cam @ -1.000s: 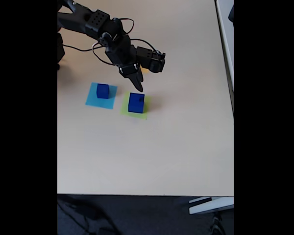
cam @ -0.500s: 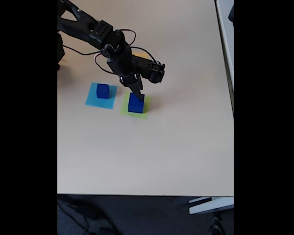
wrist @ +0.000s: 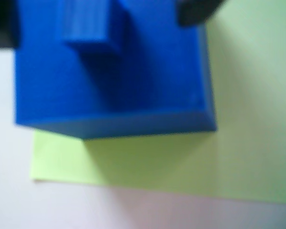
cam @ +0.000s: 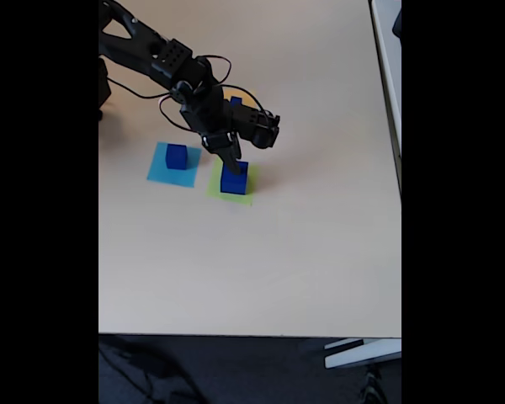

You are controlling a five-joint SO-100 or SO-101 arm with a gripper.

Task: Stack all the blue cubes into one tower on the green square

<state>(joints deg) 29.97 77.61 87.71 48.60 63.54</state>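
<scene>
Two cubes: small matte dark-blue cube (wrist: 88, 24) atop large dark-blue cube (wrist: 114, 71)
Base: flat lime paper square (wrist: 238, 119)
Fingers (cam: 234, 165): spread unclear
Desk: smooth beige desk (cam: 252, 269)

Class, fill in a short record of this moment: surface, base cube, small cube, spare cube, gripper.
surface: beige table
base cube: large blue cube on the green square
small cube: small blue cube on the large cube's top, between dark fingers
spare cube: blue cube on the light-blue square
gripper: gripper at the stack; grip unclear
</scene>
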